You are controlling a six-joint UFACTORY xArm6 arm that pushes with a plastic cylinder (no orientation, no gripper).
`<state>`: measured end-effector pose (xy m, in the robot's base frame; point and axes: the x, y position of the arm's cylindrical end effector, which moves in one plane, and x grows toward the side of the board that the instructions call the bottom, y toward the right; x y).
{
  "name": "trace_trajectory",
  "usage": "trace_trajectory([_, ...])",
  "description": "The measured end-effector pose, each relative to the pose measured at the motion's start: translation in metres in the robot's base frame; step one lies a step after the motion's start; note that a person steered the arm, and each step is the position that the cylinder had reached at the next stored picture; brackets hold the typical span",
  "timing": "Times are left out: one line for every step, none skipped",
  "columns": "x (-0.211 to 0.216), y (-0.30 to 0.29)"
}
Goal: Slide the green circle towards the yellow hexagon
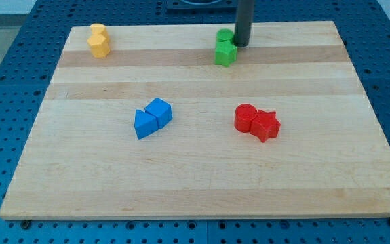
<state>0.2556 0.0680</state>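
Note:
Two green blocks stand together near the view's top, right of centre: the green circle [224,36] behind and a second green block [225,53] in front of it. My tip [242,45] is down on the board just to the right of the green circle, close against it. Two yellow blocks stand at the top left corner; the front one [99,46] looks like the yellow hexagon, with another yellow block [98,30] behind it.
A blue triangle [144,124] and a blue cube [159,110] sit together left of centre. A red cylinder [245,117] and a red star [265,125] sit together right of centre. The wooden board [195,176] lies on a blue perforated table.

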Motion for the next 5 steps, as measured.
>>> trace_trajectory([0.0,-0.027])
trace_trajectory([0.0,-0.046])
trace_trajectory([0.0,-0.064])
trace_trajectory([0.0,-0.083])
trace_trajectory([0.0,-0.105])
